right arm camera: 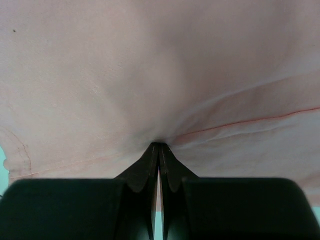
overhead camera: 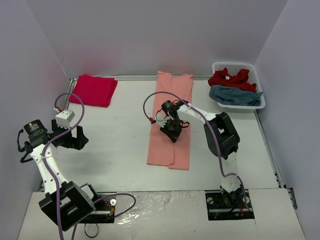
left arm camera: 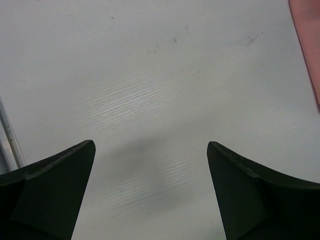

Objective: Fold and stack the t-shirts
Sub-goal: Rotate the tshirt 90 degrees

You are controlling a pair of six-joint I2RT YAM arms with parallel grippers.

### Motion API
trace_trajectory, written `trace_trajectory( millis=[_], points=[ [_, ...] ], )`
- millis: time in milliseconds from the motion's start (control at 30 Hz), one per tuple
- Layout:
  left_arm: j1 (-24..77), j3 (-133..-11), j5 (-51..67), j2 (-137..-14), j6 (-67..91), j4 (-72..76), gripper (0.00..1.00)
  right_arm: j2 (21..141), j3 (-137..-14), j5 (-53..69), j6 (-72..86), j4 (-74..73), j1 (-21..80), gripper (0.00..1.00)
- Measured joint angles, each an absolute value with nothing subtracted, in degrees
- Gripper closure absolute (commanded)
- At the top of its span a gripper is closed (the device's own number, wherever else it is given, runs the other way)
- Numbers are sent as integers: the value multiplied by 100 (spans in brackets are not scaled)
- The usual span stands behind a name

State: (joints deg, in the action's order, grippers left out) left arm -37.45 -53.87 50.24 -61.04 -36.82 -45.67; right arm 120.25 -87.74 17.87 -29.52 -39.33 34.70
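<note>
Left jaws: stood wide above the counter (left arm camera: 150, 75).
Right jaws: pinched shut on the salmon t-shirt (overhead camera: 169, 150) (cloth puckered at the tips).
Far left: red t-shirt (overhead camera: 93, 90) lay folded.

light: bright, even | shadows: faint under left pincer (left arm camera: 151, 150) | focus: wrist views soft

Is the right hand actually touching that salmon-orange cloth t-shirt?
Touching. In the right wrist view, the right hand, shut, presses its tips into the salmon-orange cloth t-shirt, which puckers around them.

Soft matt cloth tee (overhead camera: 174, 92) — grained tabletop (left arm camera: 150, 75) (dull)
</note>
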Motion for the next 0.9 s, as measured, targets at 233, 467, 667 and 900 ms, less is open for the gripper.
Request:
trace_trajectory(
  millis=[233, 467, 667, 900],
  points=[
    [-3712, -5374, 5105, -6101, -3682, -4571, 6, 11834, -8479, 1750, -2891, -3621, 3441, 100],
    [-3686, -5374, 5120, -6101, -3688, -4619, 6, 11863, -8510, 1754, -2836, -3636, 3301, 100],
    [-3686, -5374, 5120, -6101, -3688, -4624, 6, 11992, -8718, 1732, -2832, -3726, 3162, 100],
    [-3675, -5374, 5118, -6104, -3684, -4619, 6, 12208, -9072, 1535, -2840, -3817, 3081, 100]
  ],
)
